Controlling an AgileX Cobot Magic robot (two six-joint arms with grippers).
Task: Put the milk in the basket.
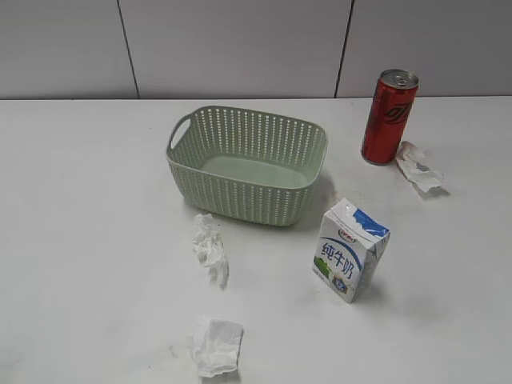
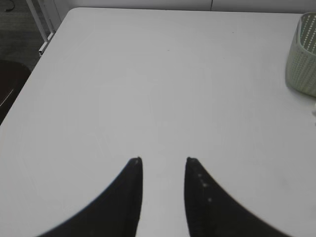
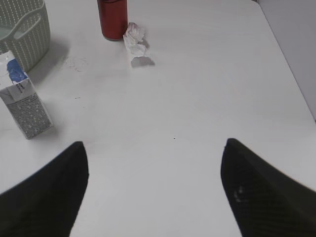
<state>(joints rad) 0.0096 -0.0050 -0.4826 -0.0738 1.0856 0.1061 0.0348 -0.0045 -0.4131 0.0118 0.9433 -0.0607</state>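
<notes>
The milk point(image 1: 350, 249) is a small white carton with a blue top corner, standing upright on the white table right of and in front of the basket point(image 1: 247, 166). The pale green perforated basket is empty. Neither gripper shows in the exterior view. In the right wrist view the milk point(image 3: 22, 101) stands far left and the basket point(image 3: 24, 30) top left; my right gripper point(image 3: 155, 145) is wide open and empty, over bare table to the right of the milk. My left gripper point(image 2: 163, 159) is open and empty over bare table, with the basket's edge point(image 2: 302, 57) at the far right.
A tall red can point(image 1: 389, 117) stands behind and right of the milk, with a crumpled tissue point(image 1: 418, 168) beside it. Two more crumpled tissues point(image 1: 210, 249) point(image 1: 214, 346) lie in front of the basket. The table's left edge point(image 2: 29, 84) shows in the left wrist view.
</notes>
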